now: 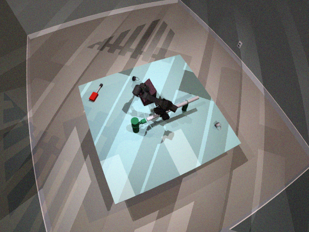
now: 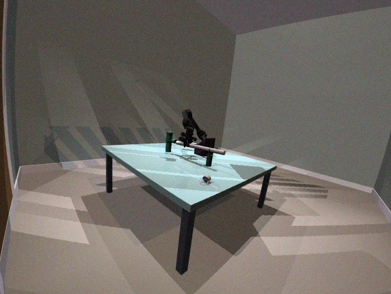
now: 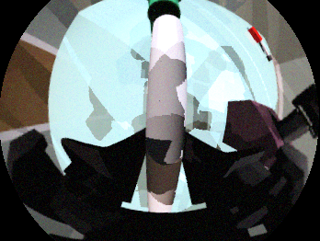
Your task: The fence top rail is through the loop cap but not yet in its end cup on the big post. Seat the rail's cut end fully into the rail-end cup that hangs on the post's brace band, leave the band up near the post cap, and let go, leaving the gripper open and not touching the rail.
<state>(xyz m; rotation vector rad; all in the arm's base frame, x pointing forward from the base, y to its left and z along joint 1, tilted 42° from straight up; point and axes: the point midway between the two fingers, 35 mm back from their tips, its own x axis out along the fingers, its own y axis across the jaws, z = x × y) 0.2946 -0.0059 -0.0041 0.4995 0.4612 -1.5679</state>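
The pale rail point(image 1: 192, 99) point(image 2: 217, 151) point(image 3: 166, 92) runs through the loop cap on the small green post point(image 1: 184, 108) point(image 2: 209, 160). My gripper point(image 1: 162, 114) point(image 2: 186, 143) point(image 3: 164, 131) is shut on the rail, between the loop cap and the big green post point(image 1: 135, 121) point(image 2: 168, 145), nearer the big post. The green end cup point(image 1: 143, 121) point(image 2: 173, 140) point(image 3: 165, 8) stands out from the big post, below its cap. The rail's near end is at the cup's mouth and roughly in line with it. Its rounded edge shows in the wrist view; whether any part is inside, I cannot tell.
The arm's dark base block point(image 1: 151, 87) point(image 3: 248, 123) stands behind the rail. A red-ended tool point(image 1: 93, 96) point(image 3: 255, 35) lies at the table's far left. A dark ringed fitting point(image 1: 133, 78) lies behind the arm. A pale ringed fitting point(image 1: 217, 124) point(image 2: 206, 178) lies near the right edge.
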